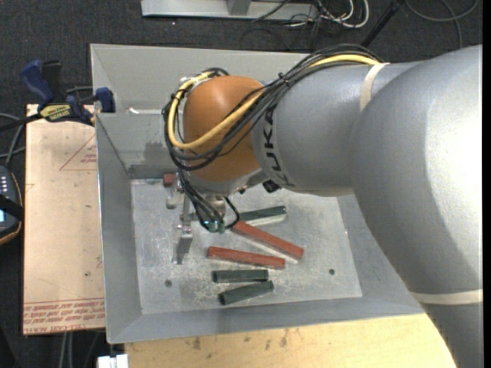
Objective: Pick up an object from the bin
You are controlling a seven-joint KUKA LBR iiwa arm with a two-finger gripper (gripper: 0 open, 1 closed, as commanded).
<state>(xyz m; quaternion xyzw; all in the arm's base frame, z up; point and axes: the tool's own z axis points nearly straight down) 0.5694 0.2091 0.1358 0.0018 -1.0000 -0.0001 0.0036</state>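
Note:
My gripper point(183, 250) hangs below the orange cover over the left part of the bin floor, its tip close above bare metal with nothing seen in it. Just to its right lies a red-brown flat stick point(245, 257). A second red-brown stick point(270, 239) lies slanted above that one. A dark green stick point(263, 216) lies partly under the wrist. Two more dark green sticks point(240, 276) point(246, 293) lie side by side toward the bin's front edge.
A small reddish piece point(169, 179) sits by the back left wall, half hidden behind the wrist. The arm and its orange cover hide the back middle of the bin. Bare floor lies at the left and the front right.

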